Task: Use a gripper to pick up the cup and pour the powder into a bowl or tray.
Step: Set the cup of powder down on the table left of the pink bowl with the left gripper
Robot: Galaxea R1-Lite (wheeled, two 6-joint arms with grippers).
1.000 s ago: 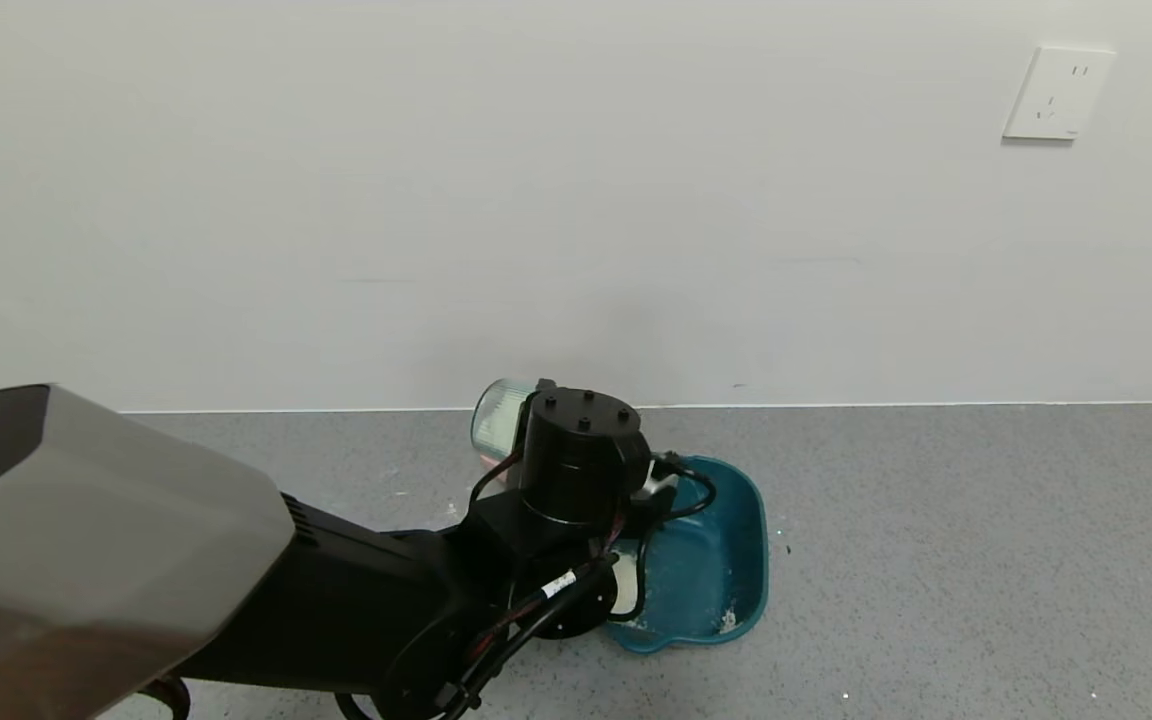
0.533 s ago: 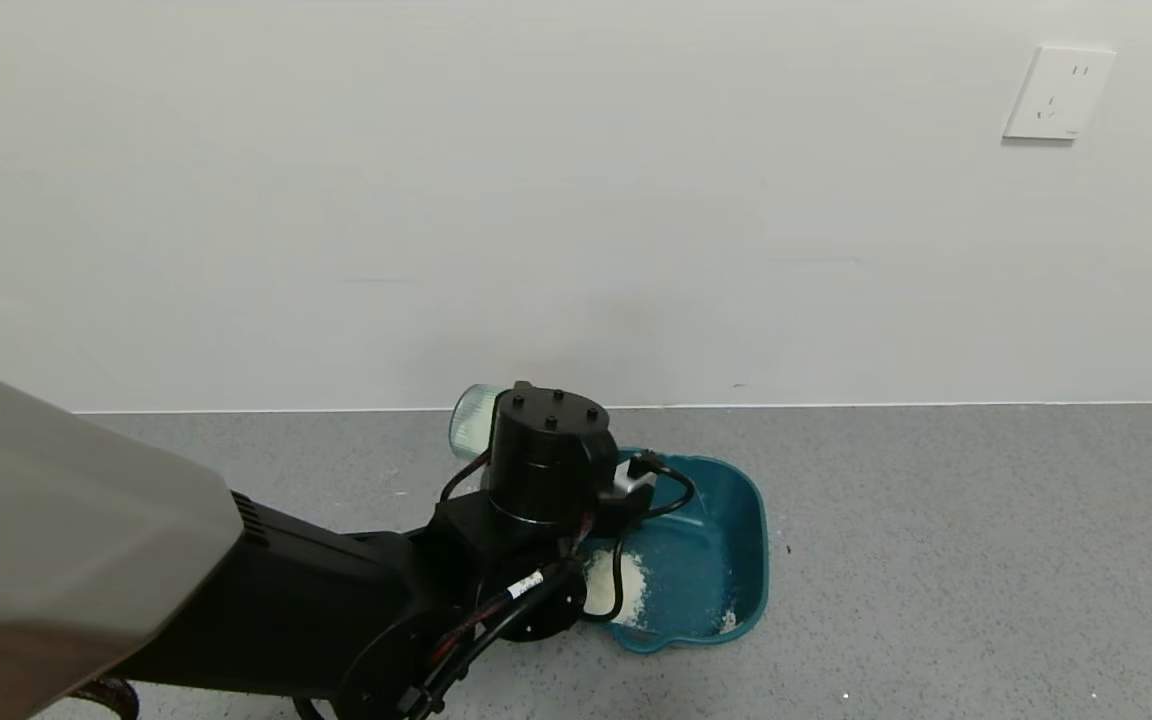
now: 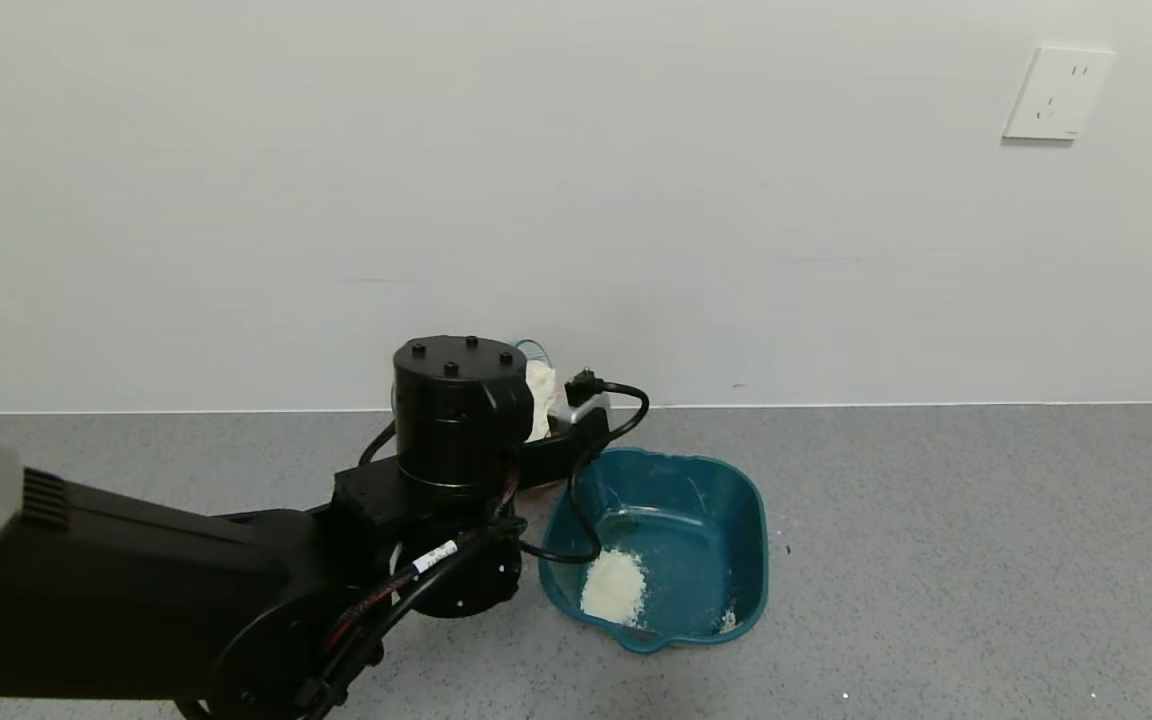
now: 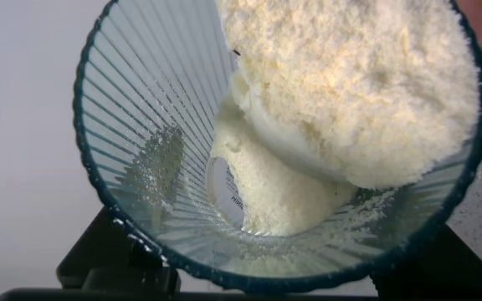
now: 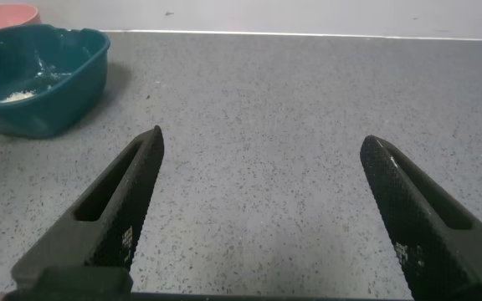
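Note:
My left gripper point(image 3: 548, 425) is shut on the pale ribbed cup point(image 3: 534, 352), held above the table just left of and behind the teal tray point(image 3: 748, 520). In the left wrist view the cup point(image 4: 153, 125) fills the frame, with a clumpy mass of white powder point(image 4: 350, 84) stuck inside it; the left gripper's point(image 4: 266, 284) black fingers point(image 4: 99, 263) flank it. A small heap of powder point(image 3: 614, 586) lies in the tray's near left corner. My right gripper point(image 5: 262, 140) is open and empty over bare table, outside the head view.
The tray point(image 5: 57, 104) and the rim of a pink bowl point(image 5: 2, 14) behind it show far off in the right wrist view. The grey speckled table point(image 3: 936, 560) meets a white wall close behind. A few powder specks lie near the tray.
My left gripper has moved left and up off the tray, and the cup has turned from tipped over the tray back toward upright. The powder heap in the tray is now uncovered.

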